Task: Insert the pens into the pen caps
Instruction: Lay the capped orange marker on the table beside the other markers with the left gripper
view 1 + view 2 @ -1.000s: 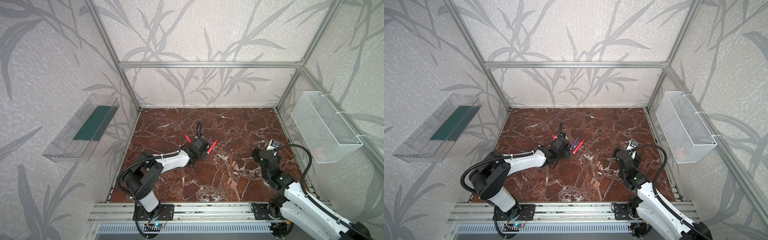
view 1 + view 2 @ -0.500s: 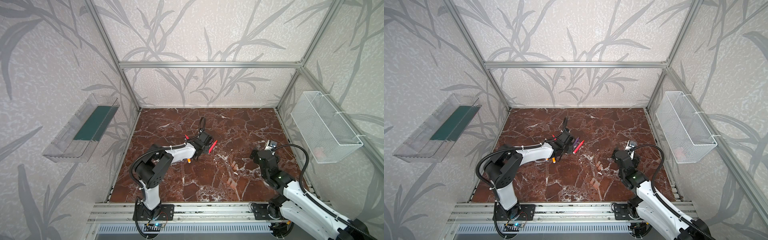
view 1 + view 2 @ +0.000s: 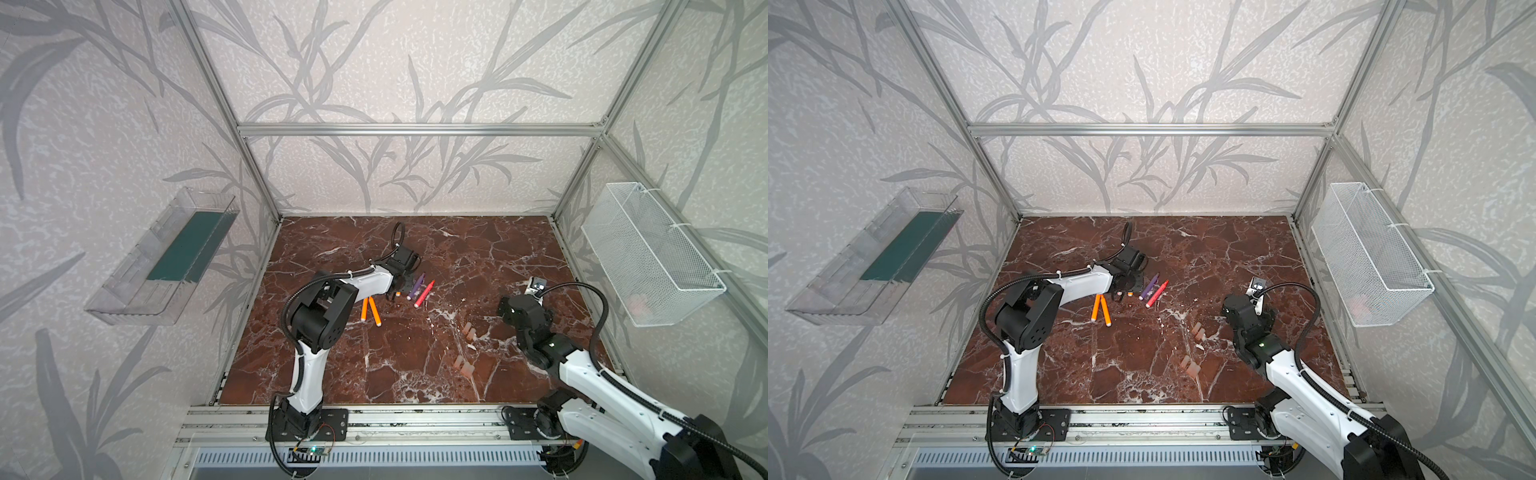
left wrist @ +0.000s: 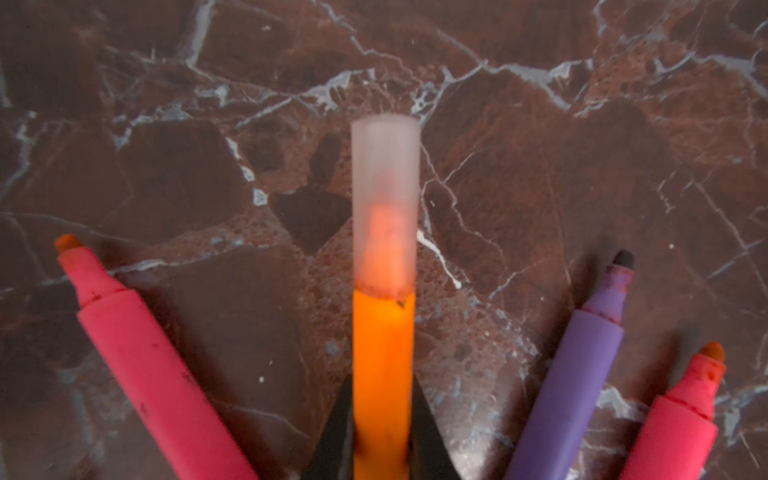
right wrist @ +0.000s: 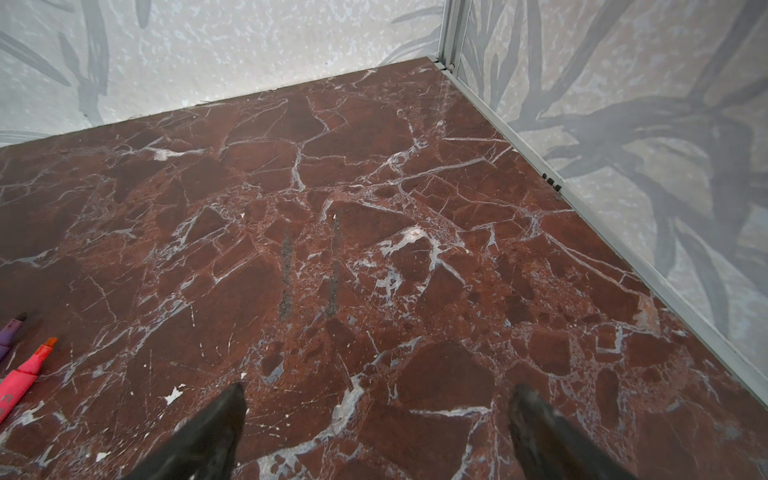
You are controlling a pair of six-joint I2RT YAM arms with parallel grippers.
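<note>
Marble floor (image 3: 415, 365) now bares two orange pens (image 3: 365, 309) under the raised left arm (image 3: 318, 318).

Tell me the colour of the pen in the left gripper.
The pen is orange, a pale cap on its tip; the left wrist view shows it best.

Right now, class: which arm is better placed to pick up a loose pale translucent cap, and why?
Right: the right gripper is open, empty, nearest the pale translucent caps; the left gripper holds a capped orange pen.
</note>
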